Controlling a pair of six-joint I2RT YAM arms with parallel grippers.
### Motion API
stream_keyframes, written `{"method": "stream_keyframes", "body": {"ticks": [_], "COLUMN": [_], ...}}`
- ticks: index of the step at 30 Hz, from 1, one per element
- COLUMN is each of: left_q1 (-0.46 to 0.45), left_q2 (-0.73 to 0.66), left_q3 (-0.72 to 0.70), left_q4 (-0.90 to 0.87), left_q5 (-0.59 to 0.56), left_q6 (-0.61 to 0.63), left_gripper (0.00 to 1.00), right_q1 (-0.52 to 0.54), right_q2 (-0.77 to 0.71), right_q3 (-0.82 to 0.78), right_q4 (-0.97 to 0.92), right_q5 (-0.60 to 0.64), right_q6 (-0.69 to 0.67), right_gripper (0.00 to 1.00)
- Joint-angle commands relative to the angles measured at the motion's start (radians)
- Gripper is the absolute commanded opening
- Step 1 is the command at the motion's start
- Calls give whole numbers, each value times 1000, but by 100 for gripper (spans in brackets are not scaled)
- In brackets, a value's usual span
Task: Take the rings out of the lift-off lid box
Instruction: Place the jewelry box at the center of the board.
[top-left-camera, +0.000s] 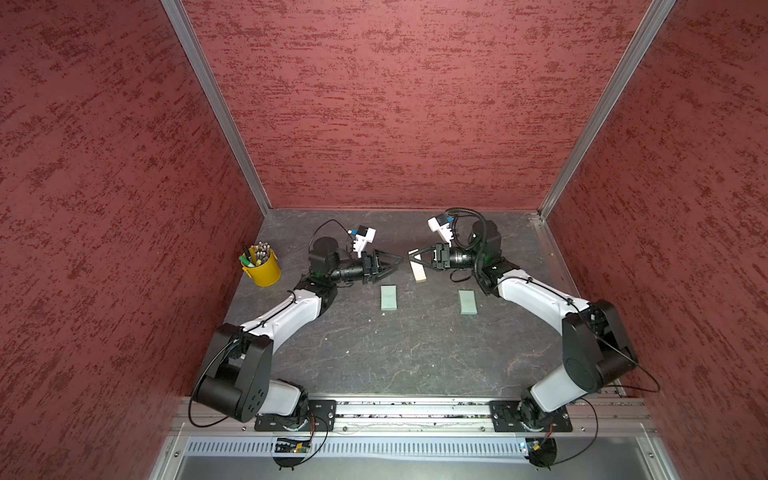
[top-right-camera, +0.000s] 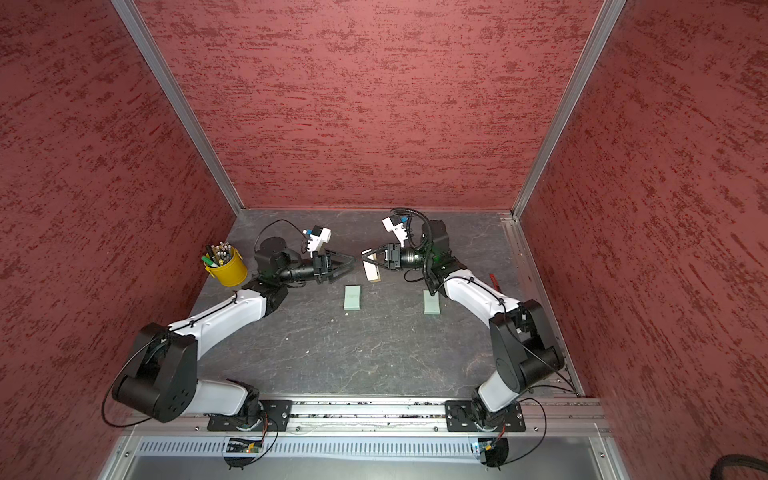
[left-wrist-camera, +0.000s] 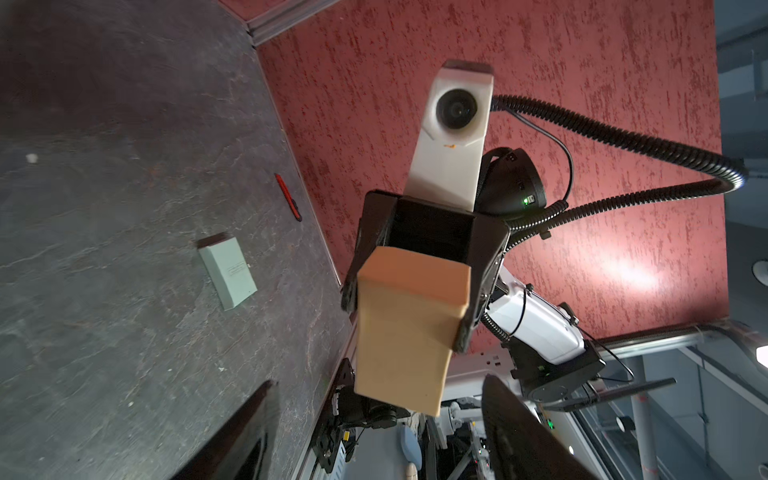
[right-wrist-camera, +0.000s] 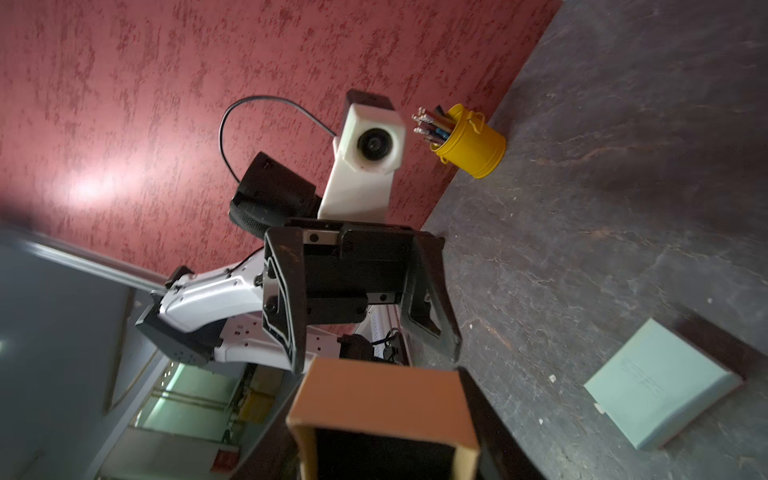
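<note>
Tan box (left-wrist-camera: 407, 332) clenched in right claw (top-left-camera: 417, 259), left claw (right-wrist-camera: 376, 357) released, mint-green boxes (top-left-camera: 388, 296) (top-left-camera: 467, 302) nearby.

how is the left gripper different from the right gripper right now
The black left gripper has its jaws wide apart with nothing between them; the black right gripper is shut on a tan cardboard box. A thin smooth cable loops off the left gripper's wrist; a thick ribbed hose loops off the right gripper's. Both hang above the dark stone-look table, facing each other.
</note>
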Motion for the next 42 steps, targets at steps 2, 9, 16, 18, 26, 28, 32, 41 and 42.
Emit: {"method": "stream_keyframes", "body": {"ticks": [2,9,16,18,26,28,32,41,42], "left_q1": [23,27,26,23,16,15,14,12,13], "left_q2": [-51,-40,-38,-40,-35,-31,-25,-27,-27], "left_q3": [4,3,2,2,1,0,2,-4,-4], "left_q4": [-128,-148,-154,-153,-159,-157,-150,-158,-168], "left_q5": [-33,-42,-50,-52,-56,-54,-53,-52,-54], "left_q6": [80,89,91,91,93,93,89,93,97], "left_gripper": [78,78,78,78,78,78,78,78,78], "right_q1": [-6,-8,-8,-8,-6,-6,1,7,8], "right_q2": [-43,-53,-61,-39,59,87,139,193,182], "right_q3": [30,-62,-182,-201,-212,-208,-204,-180,-180], "right_q4": [-249,-315,-261,-255,-258,-258,-235,-245,-244], "right_q5": [161,354,576,598,653,655,652,640,629], "right_q6": [-217,-288,-265,-258,-216,-200,-168,-152,-149], "right_gripper": [45,48,50,51,54,54,54,62,66]}}
